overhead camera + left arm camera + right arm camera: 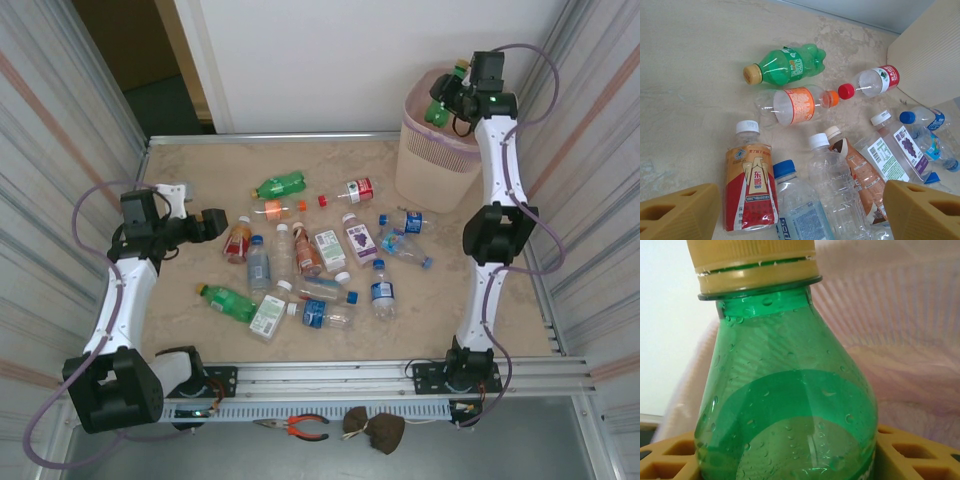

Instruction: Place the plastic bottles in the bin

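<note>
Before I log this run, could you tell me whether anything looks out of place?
Orange-handled pliers and a brown lump lie just off the table's near edge; they look like stray leftovers.

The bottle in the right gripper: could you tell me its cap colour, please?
The cap is yellow, on a green bottle; the right wrist view shows it best.

The green bottle (790, 405) is cut off below its shoulder; its yellow cap (752, 260) is cropped by the top edge.

Green bottle (790, 415) with yellow cap (752, 260), pale pink slotted bin (430, 172), beige mottled table (425, 312)
</note>
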You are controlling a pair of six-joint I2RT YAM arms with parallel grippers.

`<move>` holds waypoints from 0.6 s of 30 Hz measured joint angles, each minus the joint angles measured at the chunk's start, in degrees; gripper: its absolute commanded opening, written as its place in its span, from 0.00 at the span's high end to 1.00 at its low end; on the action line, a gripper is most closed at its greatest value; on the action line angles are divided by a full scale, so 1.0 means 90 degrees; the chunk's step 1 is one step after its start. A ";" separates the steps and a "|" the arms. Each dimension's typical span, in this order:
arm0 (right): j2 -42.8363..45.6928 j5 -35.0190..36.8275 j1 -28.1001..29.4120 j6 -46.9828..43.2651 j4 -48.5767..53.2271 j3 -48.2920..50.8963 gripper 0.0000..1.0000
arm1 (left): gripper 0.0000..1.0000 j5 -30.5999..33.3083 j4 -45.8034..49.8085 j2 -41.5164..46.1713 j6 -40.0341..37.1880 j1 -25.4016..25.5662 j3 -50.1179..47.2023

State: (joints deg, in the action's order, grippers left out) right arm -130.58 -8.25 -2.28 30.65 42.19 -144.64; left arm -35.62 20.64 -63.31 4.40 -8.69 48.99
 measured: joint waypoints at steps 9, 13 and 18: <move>-0.0605 -0.0425 0.0000 0.0034 0.0634 -0.0097 0.47 | 0.15 -0.0002 0.0000 -0.0005 0.0017 0.0000 0.0000; -0.0789 -0.0675 -0.0022 0.0010 0.0908 -0.0117 0.48 | 0.16 -0.0010 0.0000 -0.0027 0.0019 0.0000 0.0000; -0.1205 -0.1171 -0.0126 -0.0124 0.1309 -0.0408 0.49 | 0.16 -0.0044 0.0002 -0.0029 0.0019 0.0000 0.0000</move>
State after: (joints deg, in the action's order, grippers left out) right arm -141.43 -18.79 -3.42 29.54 53.98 -148.31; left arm -36.01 20.67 -63.57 4.58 -8.69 48.99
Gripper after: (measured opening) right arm 0.561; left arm 0.844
